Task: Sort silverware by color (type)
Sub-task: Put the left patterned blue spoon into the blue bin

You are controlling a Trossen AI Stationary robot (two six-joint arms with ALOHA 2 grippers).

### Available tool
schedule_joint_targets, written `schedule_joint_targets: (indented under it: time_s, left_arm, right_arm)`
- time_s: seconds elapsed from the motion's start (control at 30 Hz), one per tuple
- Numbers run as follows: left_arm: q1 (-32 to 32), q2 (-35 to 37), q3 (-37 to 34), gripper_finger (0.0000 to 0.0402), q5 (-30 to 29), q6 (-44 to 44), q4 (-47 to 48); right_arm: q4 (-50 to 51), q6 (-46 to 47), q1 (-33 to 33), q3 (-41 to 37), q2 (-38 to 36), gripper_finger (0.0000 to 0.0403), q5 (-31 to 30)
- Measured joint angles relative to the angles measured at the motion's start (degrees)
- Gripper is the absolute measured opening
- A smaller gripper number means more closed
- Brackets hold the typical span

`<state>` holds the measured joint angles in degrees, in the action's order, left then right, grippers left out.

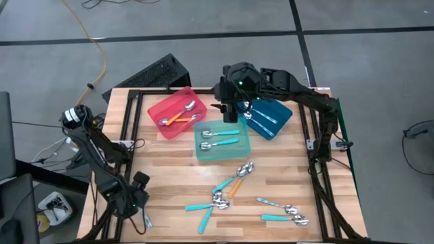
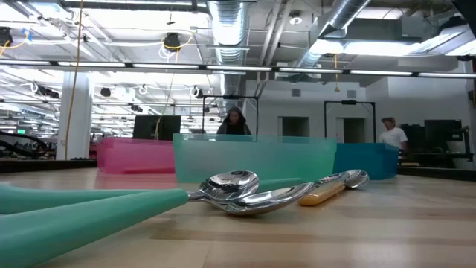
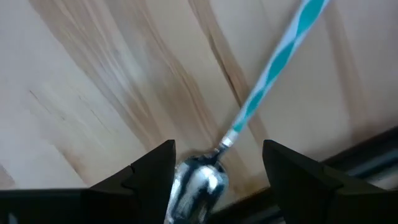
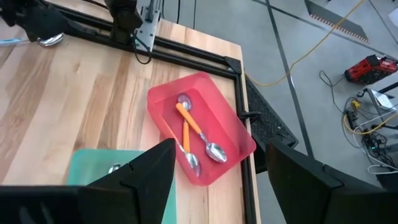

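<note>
My left gripper (image 1: 140, 211) hangs open, pointing down, over the table's near left corner. A spoon with a teal-and-white striped handle (image 3: 273, 68) lies flat on the wood there. Its shiny bowl (image 3: 199, 185) sits between my fingers, which stand on either side of it. My right gripper (image 1: 229, 112) is open and holds nothing, high over the far side between the red tray (image 4: 205, 124) and the blue tray (image 1: 270, 116). More silverware lies loose on the near half of the table (image 1: 230, 186).
The red tray holds two orange spoons (image 4: 189, 127) and a paler one, the pale teal tray (image 1: 222, 140) two teal ones, and the blue tray a few pale ones. Loose spoons lie near the front right (image 1: 285, 213). The dark frame rail (image 3: 367, 155) runs close by the left gripper. People stand in the room behind.
</note>
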<state>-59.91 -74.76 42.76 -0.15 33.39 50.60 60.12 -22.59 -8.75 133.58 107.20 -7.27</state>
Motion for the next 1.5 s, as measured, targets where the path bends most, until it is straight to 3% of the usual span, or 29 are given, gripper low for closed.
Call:
schedule_joint_targets:
  time_s: [0.23, 0.57, 1.13, 1.3, 1.5]
  left_arm:
    - [-3.12, -0.37, 0.0, 0.0226, -5.43, 2.56, -1.52]
    - [-3.57, -0.37, -1.09, 0.0226, -5.55, -3.44, -8.03]
    - [7.19, -2.61, -0.38, 0.0226, 11.8, -13.92, -7.46]
    - [9.07, -8.56, 3.53, 0.0226, 11.96, -20.02, -7.48]
    - [9.02, -11.39, 4.33, 0.0226, 10.88, -20.75, -6.17]
  right_arm:
    - [0.68, 0.17, -0.02, 0.0, 0.0, 0.027, -0.02]
    - [1.04, 1.6, -0.35, 0.0, 0.0, 0.027, -0.04]
    - [3.58, 1.49, -0.37, 0.02, 0.0, 0.027, -0.11]
    - [4.63, 1.34, -0.37, 0.02, 0.0, 0.027, -0.11]
    - [6.22, 1.22, -0.37, 0.02, 0.0, 0.027, -0.11]
